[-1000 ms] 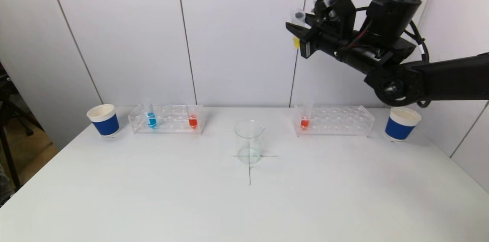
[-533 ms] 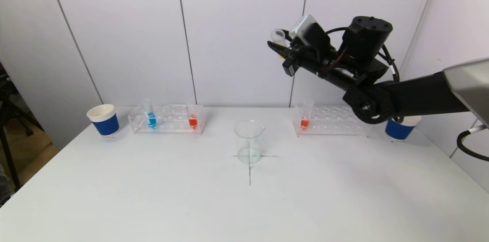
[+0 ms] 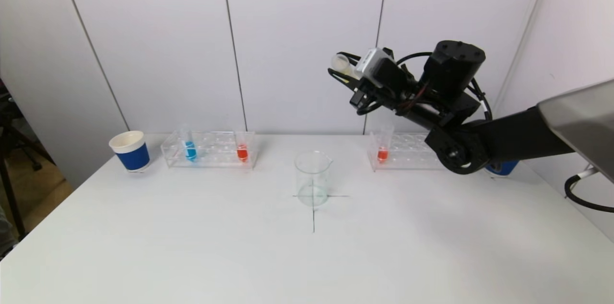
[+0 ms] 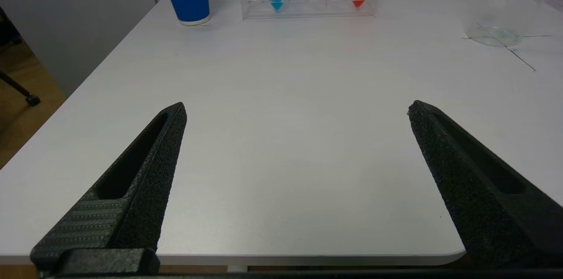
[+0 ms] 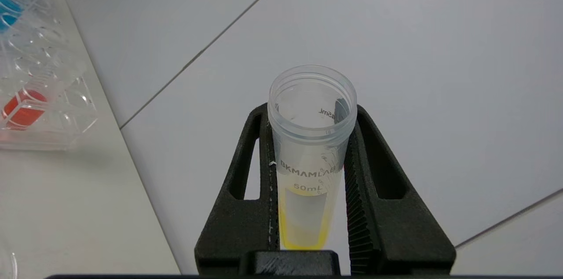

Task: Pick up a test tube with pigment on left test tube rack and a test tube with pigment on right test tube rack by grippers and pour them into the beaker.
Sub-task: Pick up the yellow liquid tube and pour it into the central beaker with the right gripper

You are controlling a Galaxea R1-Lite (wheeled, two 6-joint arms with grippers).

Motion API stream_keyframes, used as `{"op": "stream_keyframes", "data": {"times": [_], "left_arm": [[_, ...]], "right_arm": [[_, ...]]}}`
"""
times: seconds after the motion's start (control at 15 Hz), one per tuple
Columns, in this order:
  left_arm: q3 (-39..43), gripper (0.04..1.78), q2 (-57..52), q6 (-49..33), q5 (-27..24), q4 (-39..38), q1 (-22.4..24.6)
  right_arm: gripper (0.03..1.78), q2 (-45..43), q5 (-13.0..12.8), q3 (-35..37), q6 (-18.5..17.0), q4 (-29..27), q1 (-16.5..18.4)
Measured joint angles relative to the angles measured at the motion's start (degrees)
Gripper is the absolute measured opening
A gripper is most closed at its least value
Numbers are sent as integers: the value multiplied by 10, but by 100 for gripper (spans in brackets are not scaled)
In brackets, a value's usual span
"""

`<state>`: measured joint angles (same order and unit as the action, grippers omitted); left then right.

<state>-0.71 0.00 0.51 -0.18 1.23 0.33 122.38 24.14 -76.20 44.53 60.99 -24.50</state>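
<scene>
Clamping a clear ribbed plastic test tube [image 5: 311,147] holding yellow pigment, the right gripper [image 3: 344,70] hangs upper right above the glass beaker [image 3: 312,178], while the left gripper's [image 4: 297,111] textured black fingers [image 4: 145,173] gape.

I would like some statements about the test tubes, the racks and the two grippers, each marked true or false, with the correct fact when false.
1. The right gripper holds a test tube with yellow pigment. True.
2. The left rack holds a blue tube and a red tube. True.
3. The left gripper grips the blue tube. False: it is open and empty, low over the table's near edge.
4. The beaker is full of red liquid. False: it looks nearly empty.
5. The right rack holds one red tube. True.
</scene>
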Motion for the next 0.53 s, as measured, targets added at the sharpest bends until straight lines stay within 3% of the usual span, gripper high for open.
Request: {"op": "stream_keyframes", "data": {"times": [0.2, 0.53], "left_arm": [[0, 176, 0, 0, 0, 0, 0], [0, 176, 0, 0, 0, 0, 0]], "right_arm": [[48, 1, 10, 22, 17, 15, -5], [48, 2, 49, 65, 61, 22, -7]]}}
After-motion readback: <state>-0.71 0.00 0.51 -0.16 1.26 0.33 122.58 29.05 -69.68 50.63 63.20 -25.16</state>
